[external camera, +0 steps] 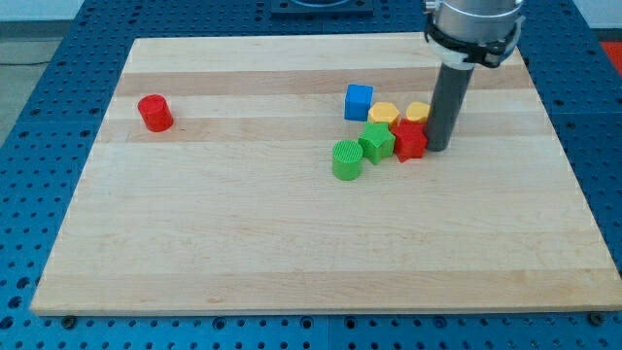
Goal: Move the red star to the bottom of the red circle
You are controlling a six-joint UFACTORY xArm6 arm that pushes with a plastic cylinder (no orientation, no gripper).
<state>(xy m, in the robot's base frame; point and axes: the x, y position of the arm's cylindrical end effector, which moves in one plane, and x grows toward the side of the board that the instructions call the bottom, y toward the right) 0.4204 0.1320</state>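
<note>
Touching red star [410, 140] on its right: my tip [437, 149] (bare rod, holding nothing); red circle [155, 113] far left.

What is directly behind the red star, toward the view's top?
Behind the red star sit two yellow blocks. The second is partly covered by my rod, so its shape is unclear. My tip touches the star's right side.

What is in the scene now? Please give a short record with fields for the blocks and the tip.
red circle: alone, the view's left
red star: in the cluster, the view's right
my tip: touching the red star's right side
green blocks: left of the star
yellow blocks: above the star
blue cube: cluster's top left
</note>
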